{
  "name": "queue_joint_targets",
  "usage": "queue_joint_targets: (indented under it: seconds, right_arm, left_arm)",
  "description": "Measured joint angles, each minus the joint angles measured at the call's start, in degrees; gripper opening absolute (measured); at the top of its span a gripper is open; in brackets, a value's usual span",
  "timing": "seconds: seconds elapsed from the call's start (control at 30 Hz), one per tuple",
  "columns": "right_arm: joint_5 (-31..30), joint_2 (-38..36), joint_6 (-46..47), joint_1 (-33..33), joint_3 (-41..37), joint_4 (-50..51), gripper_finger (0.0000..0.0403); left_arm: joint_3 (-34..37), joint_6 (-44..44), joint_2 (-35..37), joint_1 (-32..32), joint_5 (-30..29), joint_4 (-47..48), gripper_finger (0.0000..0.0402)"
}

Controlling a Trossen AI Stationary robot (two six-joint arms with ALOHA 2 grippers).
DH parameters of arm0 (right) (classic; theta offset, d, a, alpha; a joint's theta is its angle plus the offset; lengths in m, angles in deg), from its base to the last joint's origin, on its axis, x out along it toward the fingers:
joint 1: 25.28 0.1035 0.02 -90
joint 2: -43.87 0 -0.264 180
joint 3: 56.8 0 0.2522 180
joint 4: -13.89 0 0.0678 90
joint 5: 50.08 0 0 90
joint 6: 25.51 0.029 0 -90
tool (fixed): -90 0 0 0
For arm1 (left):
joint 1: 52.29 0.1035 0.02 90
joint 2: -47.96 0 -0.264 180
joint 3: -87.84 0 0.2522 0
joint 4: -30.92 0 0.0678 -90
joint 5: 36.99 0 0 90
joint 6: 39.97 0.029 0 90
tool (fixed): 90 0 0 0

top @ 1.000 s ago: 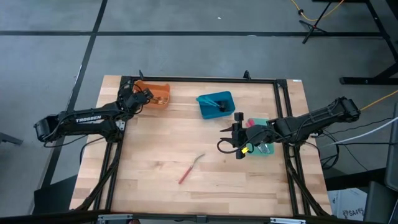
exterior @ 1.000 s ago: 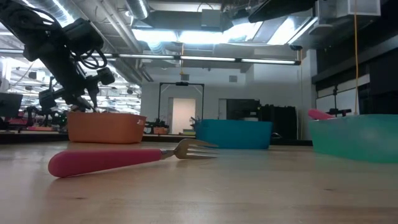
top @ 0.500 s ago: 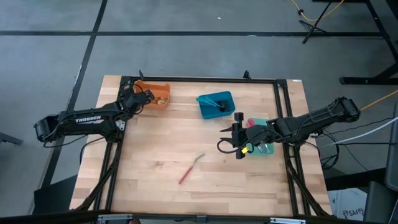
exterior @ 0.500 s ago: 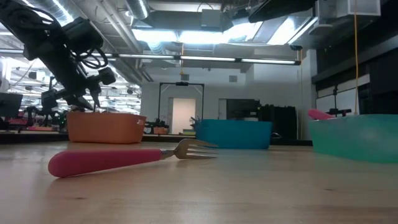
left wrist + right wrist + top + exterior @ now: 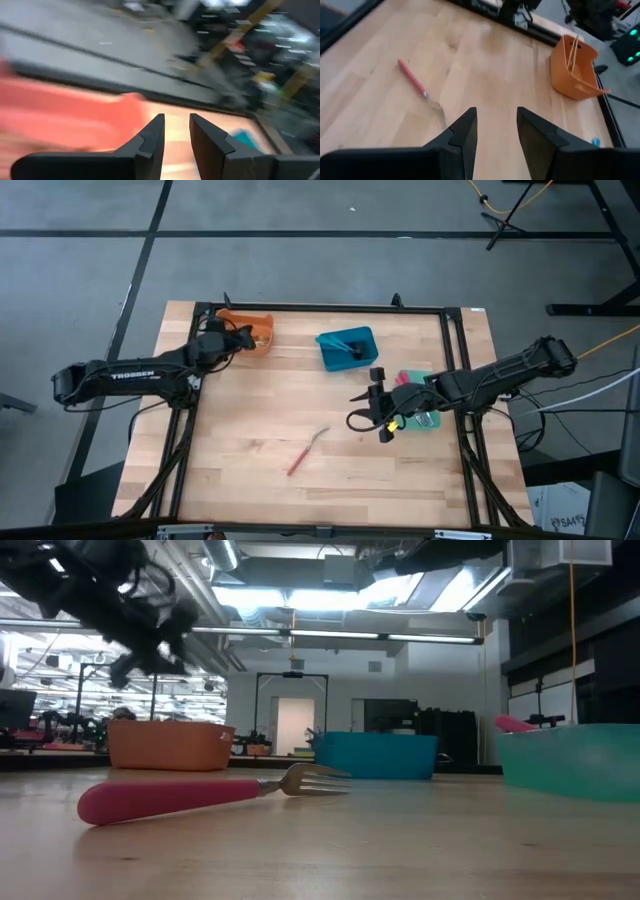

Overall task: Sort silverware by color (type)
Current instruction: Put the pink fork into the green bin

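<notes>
Sorting looks nearly done: I see only one red-handled fork (image 5: 308, 451) loose on the table (image 5: 250, 410), while the orange bin (image 5: 252, 331), blue bin (image 5: 347, 347) and green bin (image 5: 424, 406) hold utensils. My right gripper (image 5: 372, 416) hovers near the fork with its fingers apart and empty; my left gripper (image 5: 237, 340), empty too with a gap between its fingers, sits by the orange bin.

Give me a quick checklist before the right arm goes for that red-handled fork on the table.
1. Red-handled fork lies alone on bare wood, nothing touching it: ok.
2. Right gripper empty, jaws apart: ok.
3. Right gripper over the fork: not ok, it hangs off to the side, near the green bin.
4. Left gripper clear of the path, up by the orange bin: ok.
5. Room in the green bin for another red piece: cannot tell.
</notes>
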Motion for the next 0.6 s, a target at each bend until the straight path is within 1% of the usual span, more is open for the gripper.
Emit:
queue_joint_targets:
  seconds: [0.1,0.17,0.27,0.33,0.4,0.5,0.6]
  right_arm:
    - [0.8,2.0,0.0,0.0,0.0,-4.1,0.0128]
    - [3.0,3.6,0.0,0.0,0.0,-6.8,0.0128]
    - [6.8,6.3,0.0,0.0,0.0,-10.8,0.0128]
    - [9.6,8.1,0.0,0.0,0.0,-13.6,0.0128]
    - [11.1,10.1,0.0,0.0,0.0,-15.9,0.0128]
    - [11.9,13.0,0.0,0.0,0.0,-19.8,0.0128]
    - [12.3,15.6,0.0,0.0,0.0,-23.6,0.0128]
  left_arm:
    - [0.0,6.2,0.8,-3.0,5.8,-6.7,0.0084]
    - [0.0,10.0,0.8,-5.4,9.8,-10.8,0.0084]
    - [0.0,13.8,0.8,-9.7,12.9,-14.0,0.0084]
    - [0.0,15.7,0.8,-12.9,13.1,-15.1,0.0084]
    - [0.0,17.3,0.7,-16.2,12.6,-15.4,0.0084]
    - [0.0,19.4,0.7,-21.2,11.2,-15.7,0.0084]
    - [0.0,20.4,0.1,-26.2,8.6,-15.9,0.0084]
